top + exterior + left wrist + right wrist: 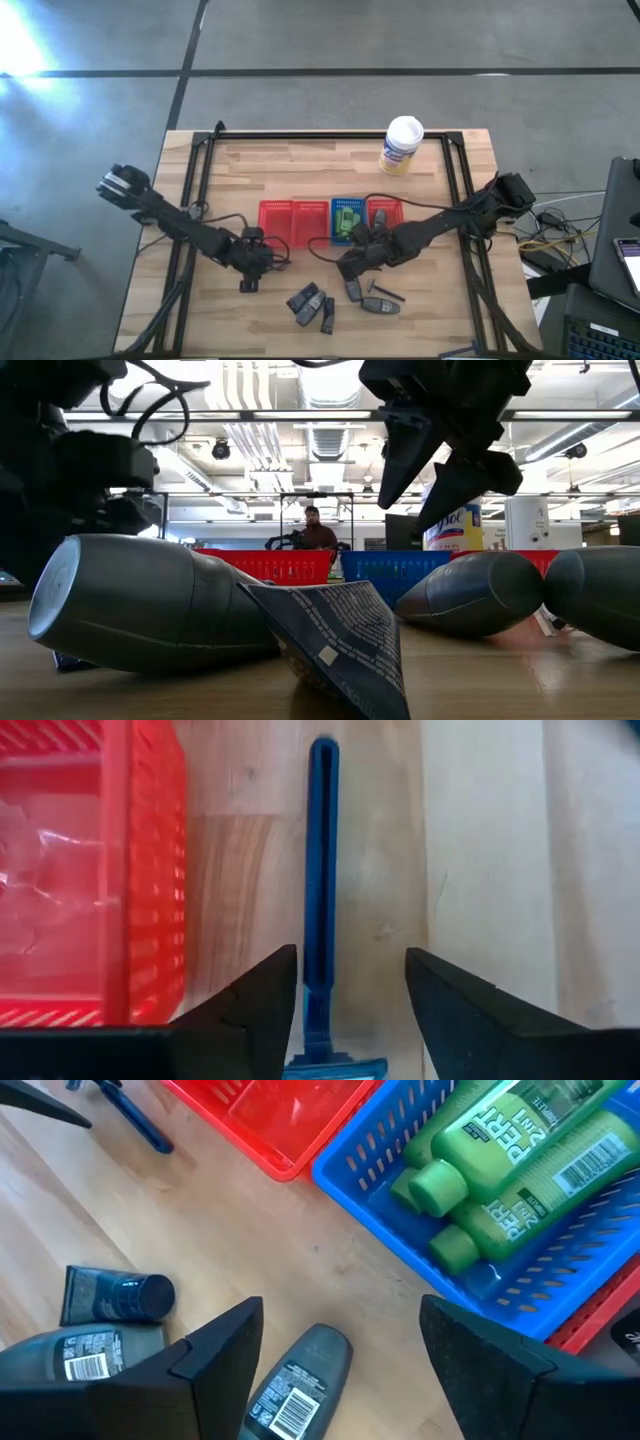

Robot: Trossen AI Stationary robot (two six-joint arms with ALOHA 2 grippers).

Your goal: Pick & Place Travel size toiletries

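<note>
A blue razor [323, 850] lies flat on the wooden table beside a red basket [150, 870]. My left gripper [350, 960] is open over it, one finger on each side of the handle near the head; I cannot tell whether they touch it. My right gripper [340, 1315] hangs open above a dark grey tube [300, 1380] that lies on the table. More grey tubes [305, 300] lie near the front edge. Green bottles [520, 1170] lie in the blue basket [400, 1210].
Red baskets [290, 222] and the blue basket [348, 218] stand in a row across the table's middle. A white tub [402, 145] stands at the far edge. A thin black piece [385, 292] lies by the tubes. A person [318, 532] shows in the room behind.
</note>
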